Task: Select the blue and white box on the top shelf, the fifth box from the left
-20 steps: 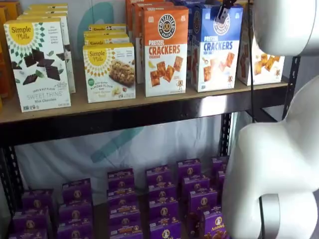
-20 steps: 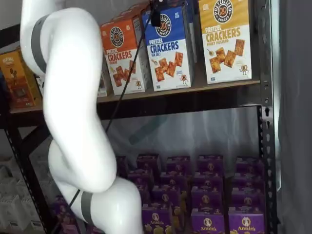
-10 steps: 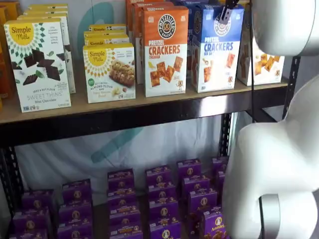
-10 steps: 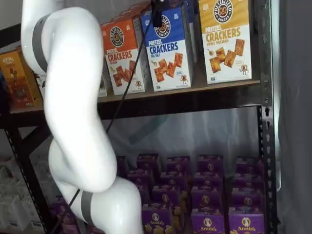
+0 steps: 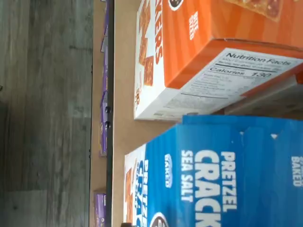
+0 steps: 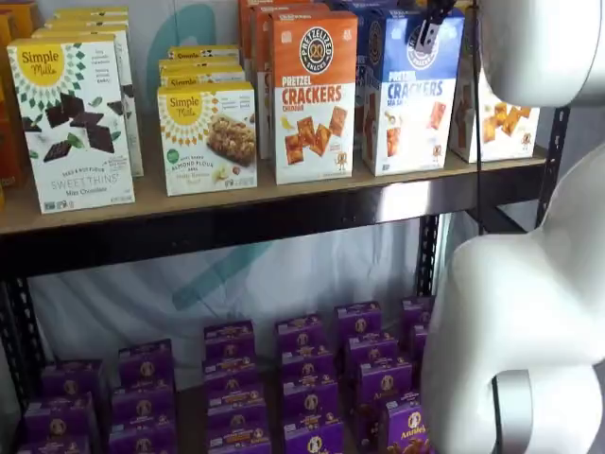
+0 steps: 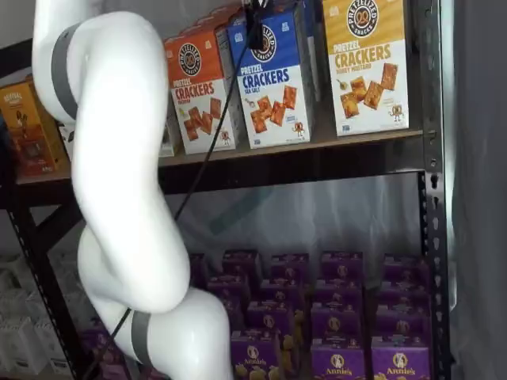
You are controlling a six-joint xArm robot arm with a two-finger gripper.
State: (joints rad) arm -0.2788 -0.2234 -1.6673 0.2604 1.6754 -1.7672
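The blue and white box (image 6: 408, 95) stands on the top shelf (image 6: 284, 203) between an orange box (image 6: 314, 95) and a yellow-and-white box (image 6: 496, 118). It shows in both shelf views (image 7: 273, 79) and leans slightly. My gripper (image 6: 427, 26) hangs at the box's top edge, with a black finger over the upper front face; it also shows in a shelf view (image 7: 255, 17). The fingers look closed on the box's top. The wrist view shows the blue box (image 5: 218, 175) close up beside the orange box (image 5: 199, 52).
Simple Mills boxes (image 6: 71, 123) stand at the left of the top shelf. Purple boxes (image 6: 302, 378) fill the shelf below. My white arm (image 7: 119, 182) hangs in front of the shelves, with a black cable (image 7: 202, 150) beside it. A black upright (image 7: 432, 198) stands at the right.
The gripper has settled a little lower on the blue box's top edge. The box now leans slightly where it stood straight before.
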